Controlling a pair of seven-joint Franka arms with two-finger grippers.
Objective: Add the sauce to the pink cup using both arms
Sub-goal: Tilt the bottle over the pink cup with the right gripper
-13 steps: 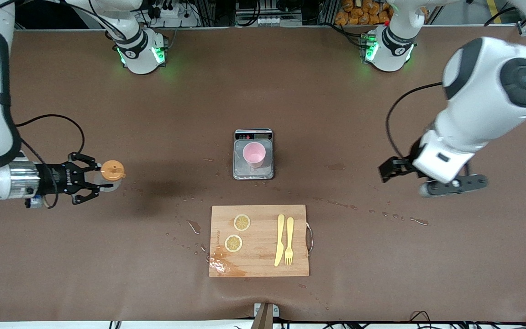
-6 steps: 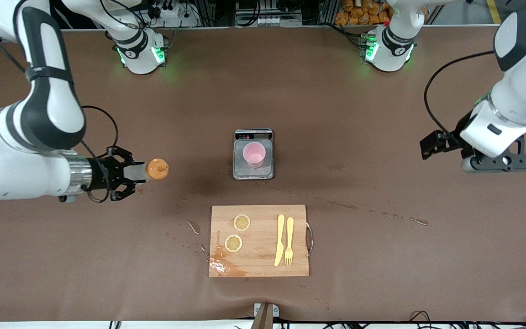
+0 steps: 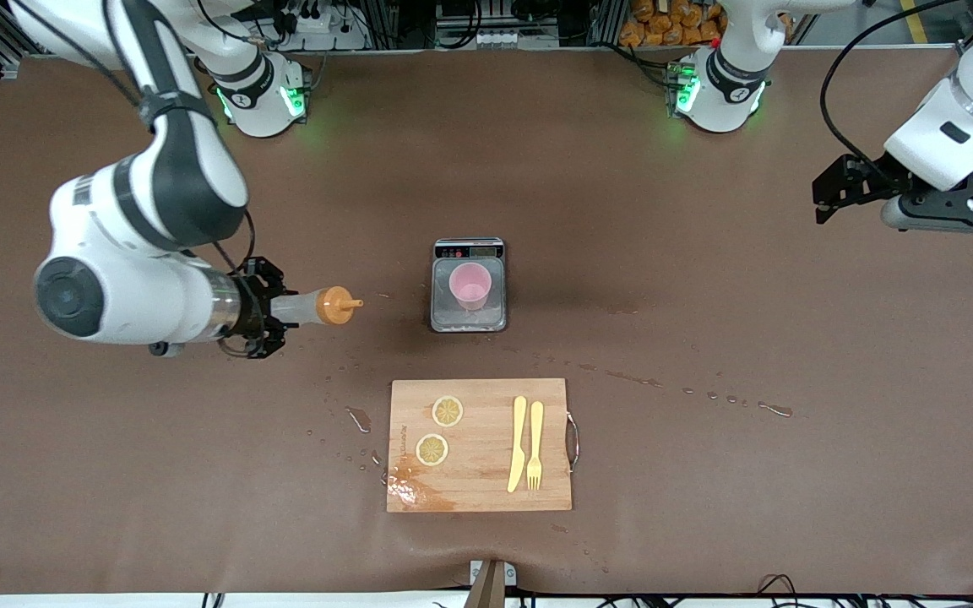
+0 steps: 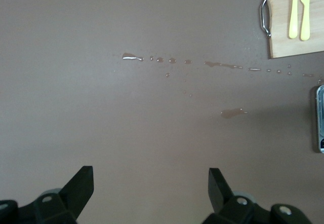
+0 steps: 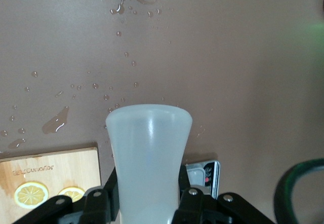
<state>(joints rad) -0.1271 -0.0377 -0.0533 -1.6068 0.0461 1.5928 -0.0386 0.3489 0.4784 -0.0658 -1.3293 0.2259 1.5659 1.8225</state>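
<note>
Brown table covering (image 3: 706, 439) carries a wooden cutting board (image 3: 480, 445) nearest the front camera and a grey scale (image 3: 469, 317) farther back. The pink cup (image 3: 470, 285) stands on the scale, probably for weighing. The right gripper (image 3: 271, 308) clamps the sauce (image 3: 317, 306) nozzle-first toward the cup. The left gripper (image 4: 151, 188), fingers apart, waits over bare table.

Translucent plastic sauce (image 3: 305, 306), wooden board (image 3: 480, 445)

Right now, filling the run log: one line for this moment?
right gripper: shut on sauce, airborne | pink cup: on scale | left gripper: open, waiting
</note>
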